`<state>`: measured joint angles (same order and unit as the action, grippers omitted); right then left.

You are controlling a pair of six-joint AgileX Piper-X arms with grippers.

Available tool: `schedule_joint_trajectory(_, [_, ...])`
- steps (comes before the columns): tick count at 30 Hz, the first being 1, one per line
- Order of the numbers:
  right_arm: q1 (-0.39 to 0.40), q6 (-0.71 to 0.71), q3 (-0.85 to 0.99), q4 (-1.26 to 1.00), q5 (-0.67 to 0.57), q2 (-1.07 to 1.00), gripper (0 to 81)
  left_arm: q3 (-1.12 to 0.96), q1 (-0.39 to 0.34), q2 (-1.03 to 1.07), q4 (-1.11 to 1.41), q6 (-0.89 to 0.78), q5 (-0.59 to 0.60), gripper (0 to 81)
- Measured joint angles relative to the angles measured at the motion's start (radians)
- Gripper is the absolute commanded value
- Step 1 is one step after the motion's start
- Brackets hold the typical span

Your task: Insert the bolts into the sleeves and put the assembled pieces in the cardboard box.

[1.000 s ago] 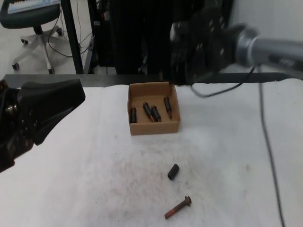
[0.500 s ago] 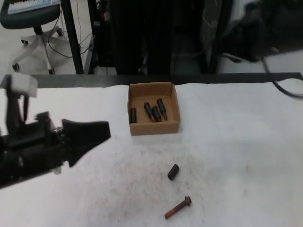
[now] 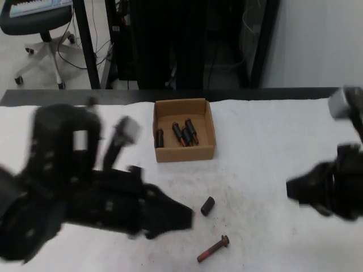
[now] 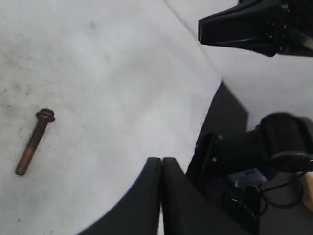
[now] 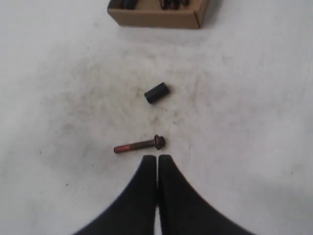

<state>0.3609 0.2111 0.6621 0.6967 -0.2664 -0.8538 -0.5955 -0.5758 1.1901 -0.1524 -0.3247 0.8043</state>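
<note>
A rusty bolt (image 3: pixel 214 249) (image 5: pixel 139 145) (image 4: pixel 34 142) lies loose on the white bench near the front. A short black sleeve (image 3: pixel 207 205) (image 5: pixel 156 92) lies just beyond it. The cardboard box (image 3: pixel 184 153) (image 5: pixel 156 17) stands farther back and holds several assembled pieces. My left gripper (image 3: pixel 190 218) (image 4: pixel 161 160) is shut and empty, low over the bench just left of the sleeve and bolt. My right gripper (image 3: pixel 289 187) (image 5: pixel 157 157) is also shut and empty, off to the right of both, with its tip pointing at the bolt.
The bench's dark back edge (image 3: pixel 272 93) runs behind the box. An office chair (image 3: pixel 39 34) and dark frame legs stand in the room beyond. White cloth (image 3: pixel 261 141) covers the bench, stained around the loose parts.
The right arm left the space above the box and came down at the right side of the bench. The left arm swung in from the far left to the sleeve and bolt.
</note>
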Motion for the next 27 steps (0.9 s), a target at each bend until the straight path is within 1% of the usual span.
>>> schedule_joint_trajectory(2, [0.0,0.0,-0.014,0.003,-0.005,0.012,0.8,-0.072,-0.063,0.06,-0.083,0.061,-0.092,0.3])
schedule_joint_trajectory(3, [0.0,0.0,-0.029,0.008,-0.007,0.031,0.8,-0.152,-0.11,0.131,-0.175,0.128,-0.197,0.3])
schedule_joint_trajectory(4, [0.0,0.0,-0.032,0.007,-0.008,0.039,0.8,-0.192,-0.133,0.2,-0.214,0.154,-0.228,0.3])
schedule_joint_trajectory(6, [0.0,0.0,-0.036,0.007,-0.009,0.064,0.8,-0.264,-0.144,0.314,-0.312,0.218,-0.273,0.3])
schedule_joint_trajectory(8, [0.0,0.0,-0.035,0.014,-0.009,0.08,0.8,-0.358,-0.145,0.348,-0.462,0.319,-0.287,4.6])
schedule_joint_trajectory(10, [0.0,0.0,-0.035,0.023,-0.012,0.097,0.8,-0.415,-0.149,0.401,-0.54,0.377,-0.287,14.4])
schedule_joint_trajectory(13, [0.0,0.005,-0.035,0.046,-0.019,0.124,0.8,-0.494,-0.162,0.459,-0.637,0.435,-0.319,34.0])
schedule_joint_trajectory(14, [0.0,0.006,-0.035,0.055,-0.021,0.124,0.8,-0.519,-0.171,0.474,-0.661,0.451,-0.343,40.3])
schedule_joint_trajectory(15, [0.0,0.005,-0.037,0.06,-0.021,0.124,0.8,-0.566,-0.181,0.487,-0.693,0.483,-0.407,44.6])
schedule_joint_trajectory(16, [0.0,0.005,-0.037,0.065,-0.021,0.124,0.8,-0.566,-0.192,0.498,-0.693,0.486,-0.414,46.1])
schedule_joint_trajectory(22, [0.0,-0.014,-0.039,0.076,-0.021,0.124,0.8,-0.647,-0.266,0.546,-0.714,0.585,-0.611,46.1])
schedule_joint_trajectory(25, [0.0,-0.016,-0.039,0.078,-0.021,0.129,0.8,-0.652,-0.287,0.574,-0.717,0.605,-0.687,46.1])
schedule_joint_trajectory(27, [-0.003,-0.016,-0.039,0.08,-0.021,0.133,0.8,-0.652,-0.291,0.596,-0.72,0.612,-0.711,46.1])
